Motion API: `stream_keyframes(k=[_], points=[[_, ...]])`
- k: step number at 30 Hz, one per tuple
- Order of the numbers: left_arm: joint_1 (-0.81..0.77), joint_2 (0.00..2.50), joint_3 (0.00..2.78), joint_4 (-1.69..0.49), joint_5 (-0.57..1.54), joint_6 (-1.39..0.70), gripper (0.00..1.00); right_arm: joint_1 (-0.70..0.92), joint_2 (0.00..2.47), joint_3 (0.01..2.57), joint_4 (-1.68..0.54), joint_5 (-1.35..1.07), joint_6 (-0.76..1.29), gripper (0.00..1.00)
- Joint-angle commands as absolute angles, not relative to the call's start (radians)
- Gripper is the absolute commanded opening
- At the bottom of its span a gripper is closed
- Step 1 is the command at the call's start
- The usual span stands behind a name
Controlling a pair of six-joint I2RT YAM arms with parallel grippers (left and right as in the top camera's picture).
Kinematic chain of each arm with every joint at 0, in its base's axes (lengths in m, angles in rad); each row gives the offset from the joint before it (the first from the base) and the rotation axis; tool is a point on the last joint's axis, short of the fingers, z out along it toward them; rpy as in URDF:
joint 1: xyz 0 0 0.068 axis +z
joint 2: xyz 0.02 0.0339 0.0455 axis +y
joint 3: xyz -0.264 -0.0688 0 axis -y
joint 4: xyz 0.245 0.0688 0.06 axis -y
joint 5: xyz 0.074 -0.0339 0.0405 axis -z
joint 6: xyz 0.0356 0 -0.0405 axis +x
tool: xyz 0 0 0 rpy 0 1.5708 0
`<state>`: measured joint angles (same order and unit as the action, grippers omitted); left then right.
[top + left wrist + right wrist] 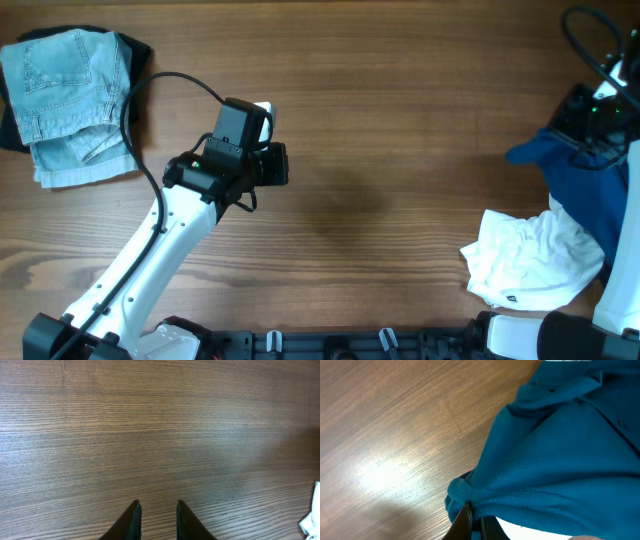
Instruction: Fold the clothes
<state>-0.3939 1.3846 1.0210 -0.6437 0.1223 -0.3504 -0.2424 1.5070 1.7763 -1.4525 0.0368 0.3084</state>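
Note:
The dark blue shirt [585, 185] hangs bunched at the table's right edge, lifted at its top. My right gripper [475, 519] is shut on a gathered fold of this blue shirt [560, 460], and its black wrist [585, 112] shows above the cloth. A crumpled white piece [530, 262] lies just below the shirt. Folded pale blue denim [68, 100] rests at the far left on a black piece [137, 52]. My left gripper [157, 512] hovers over bare wood left of centre [278, 165], open a little with nothing between its fingers [134, 521].
The wooden table [400, 120] stretches between the two piles. A black cable [150, 90] loops from the left arm toward the denim. A white edge [313, 519] shows at the far right of the left wrist view. The arm mounts line the front edge [380, 342].

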Motion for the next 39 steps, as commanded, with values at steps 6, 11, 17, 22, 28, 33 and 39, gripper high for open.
stream_keyframes(k=[6,11,17,22,28,33,39], points=[[-0.397,1.391,1.032,-0.643,0.143,-0.373,0.23,-0.147,1.497,1.801,-1.426,0.079,0.280,0.04],[-0.397,1.391,1.032,-0.643,0.142,-0.375,0.23,-0.108,1.497,1.812,-1.395,0.079,0.262,0.04],[-0.397,1.391,1.032,-0.645,0.142,-0.375,0.23,-0.035,1.497,1.975,-1.309,0.135,0.203,0.04],[-0.397,1.391,1.032,-0.644,0.142,-0.375,0.23,-0.030,1.496,2.146,-1.261,0.127,0.147,0.04],[-0.397,1.391,1.032,-0.645,0.142,-0.375,0.23,-0.030,1.495,2.233,-1.162,0.131,0.054,0.04],[-0.397,1.391,1.032,-0.649,0.142,-0.376,0.23,-0.030,1.494,2.307,-1.058,0.157,0.025,0.05],[-0.397,1.391,1.032,-0.650,0.142,-0.375,0.23,-0.030,1.491,2.343,-0.884,0.208,-0.026,0.04]])
